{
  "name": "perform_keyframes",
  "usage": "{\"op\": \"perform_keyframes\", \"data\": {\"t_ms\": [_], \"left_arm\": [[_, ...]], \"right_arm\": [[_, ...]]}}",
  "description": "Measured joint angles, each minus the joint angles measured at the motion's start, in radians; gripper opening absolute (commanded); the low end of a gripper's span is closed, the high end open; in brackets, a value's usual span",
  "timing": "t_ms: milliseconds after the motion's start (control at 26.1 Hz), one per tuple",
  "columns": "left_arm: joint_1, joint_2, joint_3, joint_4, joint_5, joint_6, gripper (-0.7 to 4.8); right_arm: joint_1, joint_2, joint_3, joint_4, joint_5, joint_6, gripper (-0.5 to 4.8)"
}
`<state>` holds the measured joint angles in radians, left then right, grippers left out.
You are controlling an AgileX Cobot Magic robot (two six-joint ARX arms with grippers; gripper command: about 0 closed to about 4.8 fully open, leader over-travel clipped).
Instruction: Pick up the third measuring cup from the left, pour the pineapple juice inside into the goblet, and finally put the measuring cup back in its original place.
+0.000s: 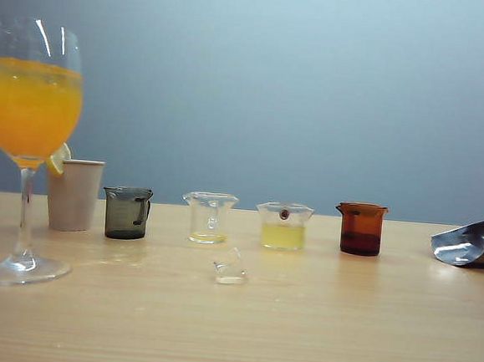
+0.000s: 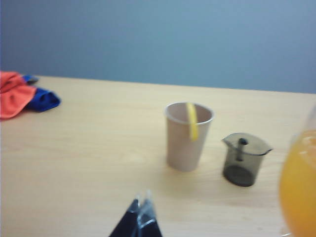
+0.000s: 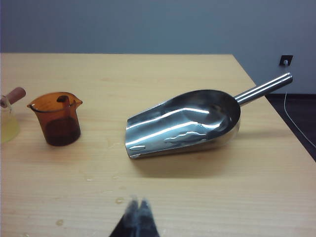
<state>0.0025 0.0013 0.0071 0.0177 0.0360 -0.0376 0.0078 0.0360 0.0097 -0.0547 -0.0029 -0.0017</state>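
Fingers: left gripper and right gripper both clenched, empty, above table. Third measuring cup: pineapple juice inside. Goblet: far left.

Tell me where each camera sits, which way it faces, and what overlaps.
Exterior: low at table height, facing the cup row and goblet; no arm shows.
Left wrist: above the table, facing the paper cup and smoky measuring cup; left pincer shut at the frame's edge.
Right wrist: above the table, facing the steel scoop and amber cup; right pincer shut.
Shared: exterior and left wrist both show the paper cup.
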Motion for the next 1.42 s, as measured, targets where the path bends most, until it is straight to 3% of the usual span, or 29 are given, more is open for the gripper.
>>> {"op": "perform_keyframes", "data": {"t_ms": [499,575,652,882,997,1151,1419], "left_arm": [[0.0,0.0,0.0,0.0,-0.014,-0.001,-0.05],[0.0,0.001,0.024,-0.026,-0.016,-0.057,-0.05],[0.0,0.001,0.127,-0.097,-0.038,-0.158,-0.05],[0.0,0.074,0.378,-0.257,-0.055,-0.128,-0.05],[0.0,0.151,0.487,-0.292,-0.042,-0.116,-0.05],[0.0,0.301,0.7,-0.3,-0.003,-0.112,-0.05],[0.0,0.48,0.932,-0.379,0.096,-0.111,-0.05]], "right_arm": [[0.0,0.0,0.0,-0.007,0.001,0.001,-0.06],[0.0,0.003,0.055,-0.071,0.002,0.058,-0.06],[0.002,0.056,0.237,-0.171,0.005,0.108,-0.06],[0.012,0.238,0.515,-0.223,0.007,0.023,-0.06],[0.013,0.311,0.572,-0.177,-0.003,0.019,-0.06],[0.019,0.438,0.657,-0.09,-0.1,0.019,-0.06],[0.192,0.599,0.729,-0.085,-0.025,0.055,-0.06]]}}
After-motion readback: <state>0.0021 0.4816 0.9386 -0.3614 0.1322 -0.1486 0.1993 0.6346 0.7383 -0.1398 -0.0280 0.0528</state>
